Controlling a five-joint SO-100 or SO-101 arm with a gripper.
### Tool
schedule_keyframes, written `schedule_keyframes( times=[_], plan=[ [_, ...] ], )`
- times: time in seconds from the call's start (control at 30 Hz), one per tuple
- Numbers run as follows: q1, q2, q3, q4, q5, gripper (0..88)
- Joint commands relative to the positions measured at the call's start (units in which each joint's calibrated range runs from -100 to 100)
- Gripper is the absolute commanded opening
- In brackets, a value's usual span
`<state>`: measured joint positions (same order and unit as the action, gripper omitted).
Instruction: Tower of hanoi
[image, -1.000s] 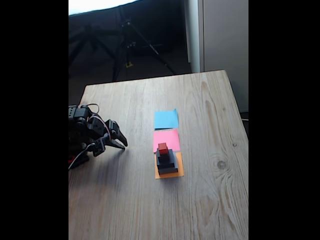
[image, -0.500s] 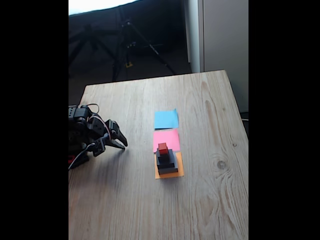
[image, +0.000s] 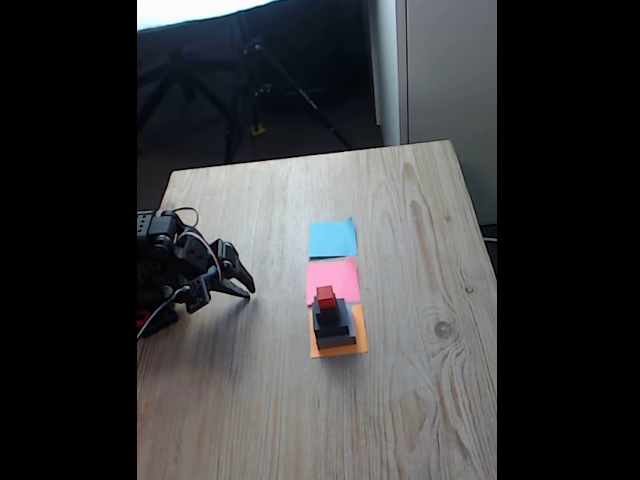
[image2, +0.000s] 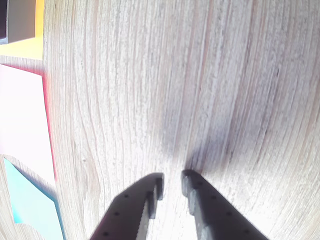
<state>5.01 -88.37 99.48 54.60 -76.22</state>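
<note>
My gripper (image2: 172, 180) rests narrowly parted, holding nothing, well left of the stacked tower of hanoi (image: 333, 320) on the orange paper square (image: 358, 344).

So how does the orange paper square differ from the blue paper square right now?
The orange paper square carries the stacked tower of hanoi with the tiny red cube on top; the blue paper square is bare. In the fixed view orange lies nearest the camera and blue farthest, with the pink paper square between. Orange is mostly covered by the blocks; blue shows fully. Both lie flat on the wooden table.
</note>
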Motion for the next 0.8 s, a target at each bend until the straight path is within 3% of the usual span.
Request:
schedule_keyframes(
  times=[0.0, 0.57, 0.63, 0.7, 0.73, 0.77],
  plan=[
    [-0.54, -0.5, 0.43, 0.39, 2.14, 0.4],
    [-2.46, -0.35, 0.43, 0.39, 6.32, 0.4],
    [-2.79, 0.94, 0.43, -0.98, 16.35, 0.4],
    [-2.79, 2.83, -0.21, -2.76, 19.53, 0.4],
    [-2.46, 4.34, -1.57, -3.01, 23.87, 0.4],
    [-1.96, 5.78, -3.11, -3.01, 32.74, 0.4]
  ],
)
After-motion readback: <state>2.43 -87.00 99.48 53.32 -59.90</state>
